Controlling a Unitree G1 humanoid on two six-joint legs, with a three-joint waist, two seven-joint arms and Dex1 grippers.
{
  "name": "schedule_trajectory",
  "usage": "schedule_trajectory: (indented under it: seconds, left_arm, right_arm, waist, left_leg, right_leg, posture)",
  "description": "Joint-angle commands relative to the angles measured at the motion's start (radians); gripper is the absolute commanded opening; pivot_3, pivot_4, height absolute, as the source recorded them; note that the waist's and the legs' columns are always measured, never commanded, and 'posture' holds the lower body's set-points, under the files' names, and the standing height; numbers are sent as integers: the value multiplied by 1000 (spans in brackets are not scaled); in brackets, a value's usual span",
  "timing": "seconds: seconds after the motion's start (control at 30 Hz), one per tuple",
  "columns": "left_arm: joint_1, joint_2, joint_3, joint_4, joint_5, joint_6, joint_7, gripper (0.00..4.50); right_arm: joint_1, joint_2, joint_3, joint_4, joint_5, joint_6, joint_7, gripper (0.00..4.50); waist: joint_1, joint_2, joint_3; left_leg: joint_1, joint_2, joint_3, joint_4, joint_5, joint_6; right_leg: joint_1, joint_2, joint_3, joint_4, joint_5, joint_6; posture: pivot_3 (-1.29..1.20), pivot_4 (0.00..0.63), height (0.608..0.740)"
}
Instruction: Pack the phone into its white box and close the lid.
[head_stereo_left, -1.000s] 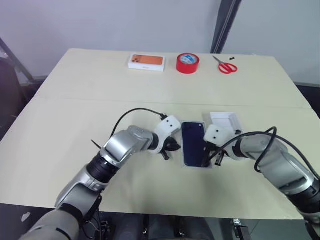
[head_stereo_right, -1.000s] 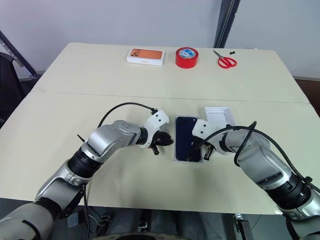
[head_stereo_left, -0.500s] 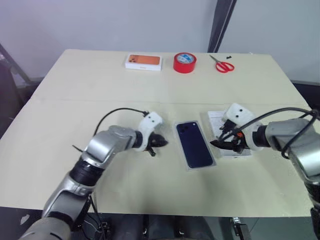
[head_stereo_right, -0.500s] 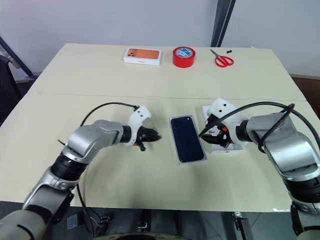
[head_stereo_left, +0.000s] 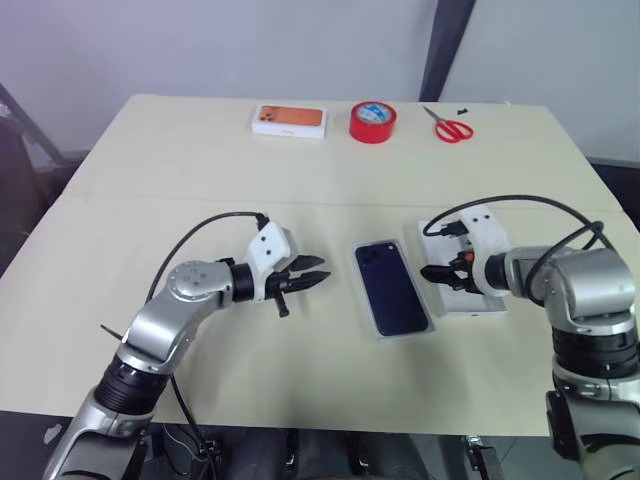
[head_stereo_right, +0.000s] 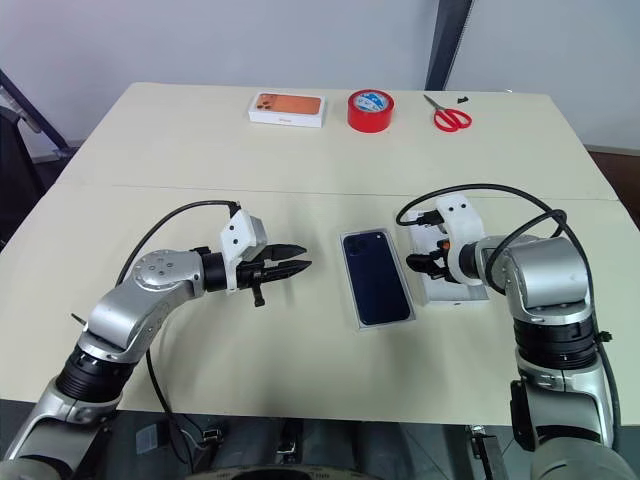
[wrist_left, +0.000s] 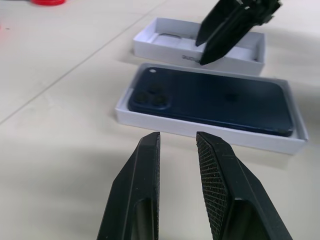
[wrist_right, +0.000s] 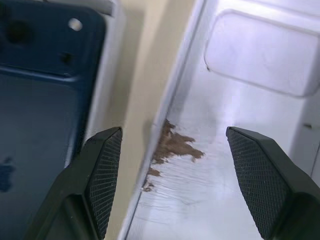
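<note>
With the phone (head_stereo_right: 377, 277) seated in the white box (wrist_left: 210, 133), the right hand (head_stereo_right: 428, 264) spreads wide over the lid (head_stereo_right: 470, 292) to grasp it, while the empty left hand (head_stereo_right: 285, 260) waits narrow nearby.

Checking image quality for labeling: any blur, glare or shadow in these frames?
Right wrist view: the phone and the lid look soft, while the right tool's fingers are crisp. Left wrist view: the left tool's fingers are sharp and shade the table below. Head views: even light, no glare.
</note>
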Motion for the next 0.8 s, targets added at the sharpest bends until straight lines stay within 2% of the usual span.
schedule_trajectory:
  seconds: [0.03,0.07,0.1,0.2,0.23,0.3,0.43,0.57,0.67,0.7,0.73,0.77,0.8]
  left_arm:
    - [21,-9,33,-45,-18,-23,1,1187]
    - [26,-11,33,-47,-20,-24,2,1187]
    - [30,-14,36,-50,-21,-23,3,1187]
    - [44,-19,49,-54,-22,-19,15,1187]
    - [50,-18,55,-53,-19,-20,20,1187]
    - [62,-16,67,-52,-17,-21,30,1187]
    - [88,-23,136,-41,-27,-11,84,1187]
    - [96,-31,225,0,-42,-1,142,1187]
    - [91,-25,240,19,-31,-11,151,1187]
    - [86,-22,240,24,-27,-15,150,1187]
    - [82,-19,241,29,-24,-18,149,1187]
    - [77,-17,240,33,-22,-19,148,1187]
    - [73,-15,239,36,-20,-21,146,1187]
  right_arm:
    - [8,5,-13,-26,10,7,-37,2686]
    - [13,6,-10,-34,17,7,-43,2291]
    - [15,6,-10,-41,25,7,-48,1628]
    - [15,2,-18,-55,46,7,-61,174]
    - [10,0,-24,-57,53,7,-67,29]
    - [-5,2,-46,-53,66,7,-81,29]
    - [-113,60,-196,4,131,7,-108,29]
    - [-206,155,-364,81,463,7,-147,29]
    - [-204,243,-399,150,854,7,-331,29]
    - [-189,274,-391,178,1012,7,-420,29]
    - [-133,237,-297,188,1298,-100,-594,29]
    - [-80,208,-210,179,1520,-201,-734,29]
    - [-25,207,-144,152,1653,-284,-830,29]
  waist:
    - [-1,0,0]
    - [-1,0,0]
    - [-1,0,0]
    - [-1,0,0]
    - [-1,0,0]
    - [-3,0,0]
    - [-13,0,0]
    - [-21,1,0]
    - [-21,1,0]
    - [-21,1,0]
    - [-23,1,0]
    - [-19,1,0]
    - [-16,1,0]
  left_leg:
    - [0,0,0,0,0,0]
    - [0,0,0,0,0,0]
    - [0,0,0,0,0,0]
    - [0,0,0,0,0,1]
    - [0,0,0,1,-1,1]
    - [0,0,0,1,-1,1]
    - [0,0,0,1,-1,2]
    - [1,1,0,0,-1,2]
    - [1,2,0,0,-1,2]
    - [0,2,0,0,0,1]
    - [0,2,0,0,0,1]
    - [0,2,0,0,0,1]
    - [0,2,-1,0,0,1]
  right_leg:
    - [0,0,0,0,0,0]
    - [0,0,0,0,0,0]
    - [0,0,0,0,0,0]
    - [0,1,0,1,0,0]
    - [0,1,0,1,0,0]
    - [0,1,0,1,0,0]
    - [0,1,0,2,0,0]
    - [-1,2,0,3,0,0]
    - [0,3,-1,3,0,0]
    - [0,3,-1,3,0,0]
    - [0,3,-1,3,0,0]
    - [-1,3,-1,4,0,0]
    - [-1,3,-1,4,0,0]
  posture:
    - [0,150,725]
    - [0,150,725]
    - [0,150,725]
    - [0,150,725]
    - [0,150,725]
    - [0,150,725]
    - [0,150,725]
    - [0,150,725]
    - [0,150,725]
    - [0,150,725]
    - [0,150,725]
    - [0,150,725]
    - [0,150,725]
